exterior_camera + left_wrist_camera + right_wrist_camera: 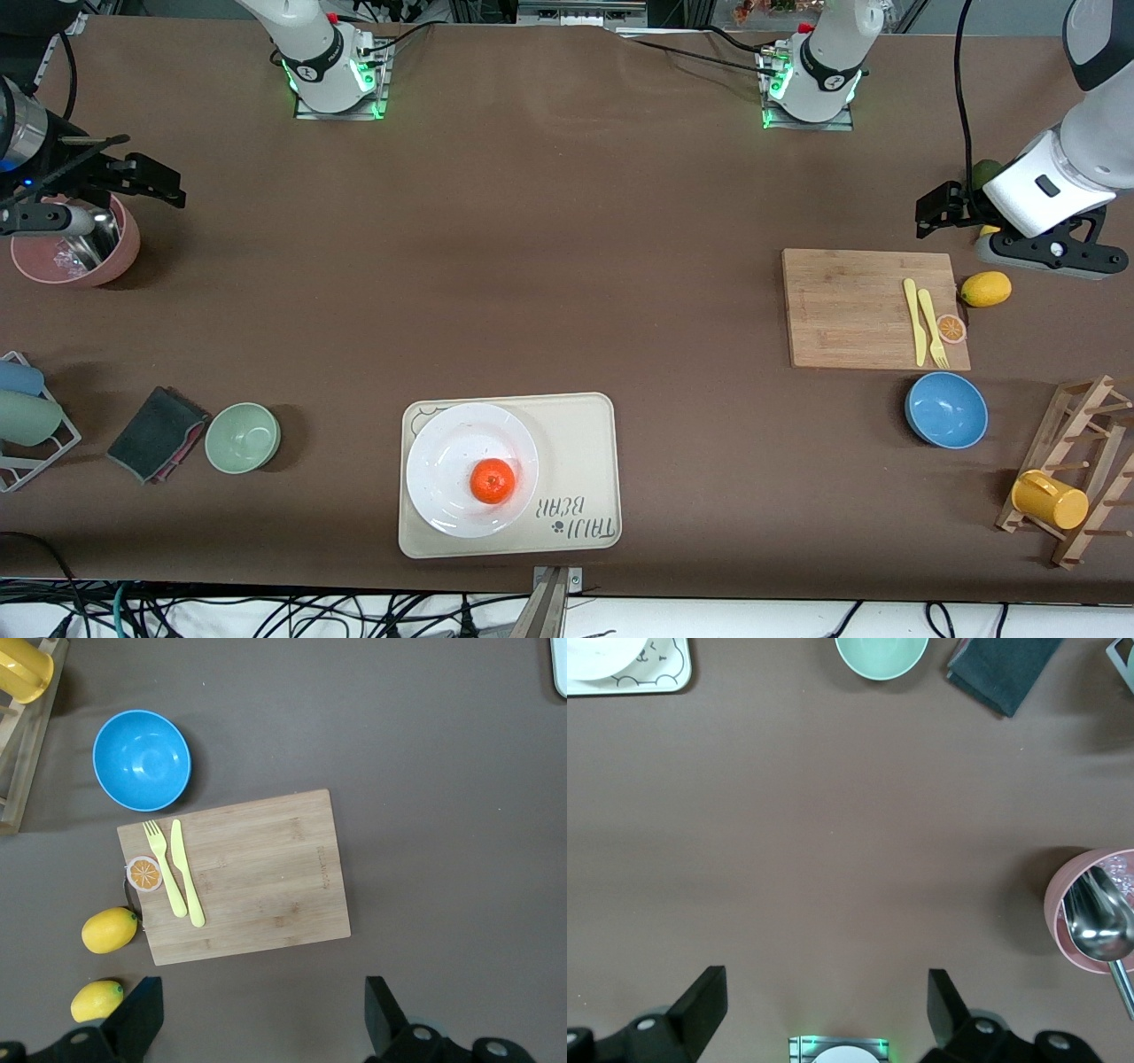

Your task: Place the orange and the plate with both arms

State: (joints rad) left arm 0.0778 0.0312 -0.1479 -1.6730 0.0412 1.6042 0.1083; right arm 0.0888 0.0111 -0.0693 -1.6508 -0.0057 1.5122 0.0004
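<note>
The orange (492, 481) sits on the white plate (443, 461), which rests on a beige bear-print tray (580, 452) near the table's front-camera edge. An edge of the plate (598, 656) also shows in the right wrist view. My left gripper (941, 208) is open and empty, up in the air beside the cutting board (864, 306) at the left arm's end; in the left wrist view (263, 1019) its jaws stand wide over bare table. My right gripper (146, 177) is open and empty, up beside a pink bowl (80, 244); it also shows in the right wrist view (824, 1010).
The board holds a yellow fork and knife (924, 321) and an orange slice (951, 329). A lemon (985, 288), a blue bowl (946, 409) and a wooden rack with a yellow mug (1050, 499) stand nearby. A green bowl (243, 437) and a dark cloth (155, 432) lie at the right arm's end.
</note>
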